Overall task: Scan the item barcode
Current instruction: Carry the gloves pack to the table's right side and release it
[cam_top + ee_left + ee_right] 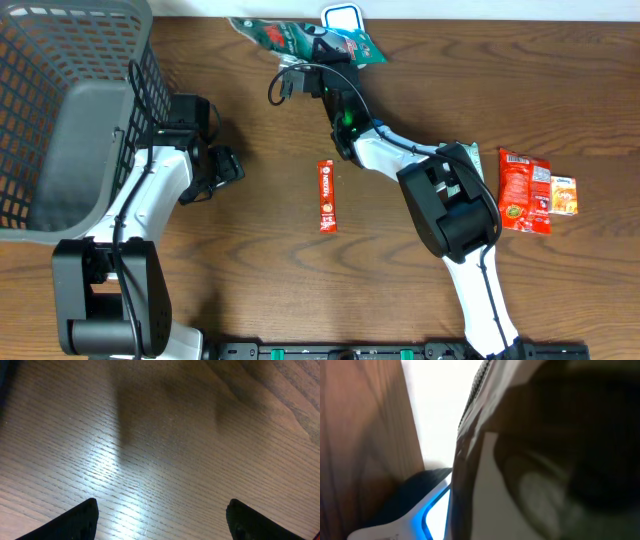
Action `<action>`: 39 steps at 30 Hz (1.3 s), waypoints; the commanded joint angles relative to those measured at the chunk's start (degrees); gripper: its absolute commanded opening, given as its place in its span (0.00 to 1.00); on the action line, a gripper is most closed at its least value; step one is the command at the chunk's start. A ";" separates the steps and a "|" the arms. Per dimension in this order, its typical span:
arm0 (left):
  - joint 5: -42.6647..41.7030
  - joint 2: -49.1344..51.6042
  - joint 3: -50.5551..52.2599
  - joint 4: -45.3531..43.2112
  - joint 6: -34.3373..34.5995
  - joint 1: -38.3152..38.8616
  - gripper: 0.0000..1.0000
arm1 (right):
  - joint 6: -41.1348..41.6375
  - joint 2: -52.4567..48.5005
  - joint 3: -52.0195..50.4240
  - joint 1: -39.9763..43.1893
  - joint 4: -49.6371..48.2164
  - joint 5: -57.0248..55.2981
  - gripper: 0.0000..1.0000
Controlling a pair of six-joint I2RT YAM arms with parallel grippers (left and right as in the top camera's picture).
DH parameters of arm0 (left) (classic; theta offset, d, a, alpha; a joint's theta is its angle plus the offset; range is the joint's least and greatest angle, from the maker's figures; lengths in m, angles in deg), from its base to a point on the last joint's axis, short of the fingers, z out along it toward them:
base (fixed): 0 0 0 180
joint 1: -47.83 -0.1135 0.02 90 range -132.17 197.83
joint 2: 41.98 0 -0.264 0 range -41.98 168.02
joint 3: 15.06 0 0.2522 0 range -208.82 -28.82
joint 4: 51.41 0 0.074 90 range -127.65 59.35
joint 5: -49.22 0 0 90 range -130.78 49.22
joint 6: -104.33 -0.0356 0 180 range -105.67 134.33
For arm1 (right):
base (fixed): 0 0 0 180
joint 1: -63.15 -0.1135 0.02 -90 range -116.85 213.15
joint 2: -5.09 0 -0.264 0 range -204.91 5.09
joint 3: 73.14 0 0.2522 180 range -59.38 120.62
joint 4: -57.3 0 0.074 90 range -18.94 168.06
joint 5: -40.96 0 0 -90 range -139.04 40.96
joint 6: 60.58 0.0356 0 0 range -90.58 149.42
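One green snack bag, far tabletop edge, clamped in right end effector beside scanner (blue light showing). Left end effector: fingers apart, over bare wood, near basket.

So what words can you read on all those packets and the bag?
No text here is clear enough to quote.
On the red stick packet: white letters along it, too small to read.
On the green bag: red and white print, blurred.
On the red packet: print too small to read.
On the small box: print too small to read.
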 commanded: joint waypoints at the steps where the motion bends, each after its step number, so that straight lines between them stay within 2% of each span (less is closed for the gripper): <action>1: 0.94 0.11 0.22 0.15 0.52 -0.46 0.83 | 7.63 -0.17 1.33 1.29 -0.94 -2.05 0.01; 7: 0.94 0.11 0.22 0.15 0.52 -0.46 0.83 | 13.46 2.34 1.33 1.79 -13.09 -13.20 0.01; 9: 0.94 0.11 0.22 0.15 0.52 -0.46 0.83 | 14.58 5.09 1.33 1.77 -12.96 -13.73 0.01; 12: 0.94 0.11 0.22 0.15 0.52 -0.46 0.83 | 15.08 10.99 1.33 1.44 -7.54 -14.58 0.01; 15: 0.94 0.11 0.22 0.15 0.52 -0.46 0.83 | 19.52 18.56 1.33 1.03 2.40 -17.31 0.01; 20: 0.94 0.11 0.22 0.15 0.52 -0.46 0.83 | 39.93 34.23 1.33 1.29 29.57 -17.27 0.01; 23: 0.94 0.11 0.22 0.15 0.52 -0.46 0.83 | 51.43 44.13 1.33 2.64 48.24 -11.85 0.01; 29: 0.94 0.11 0.22 0.15 0.52 -0.46 0.83 | 66.86 57.09 1.31 8.09 73.29 3.54 0.01; 34: 0.94 0.11 0.22 0.15 0.52 -0.46 0.83 | 71.49 61.59 1.31 14.49 89.35 12.37 0.01; 36: 0.92 0.11 0.22 0.15 0.52 -0.46 0.83 | 71.47 61.31 1.03 17.68 97.42 13.62 0.01; 39: 0.94 0.11 0.22 0.15 0.52 -0.46 0.83 | 71.49 60.22 -0.57 20.76 103.23 13.64 0.01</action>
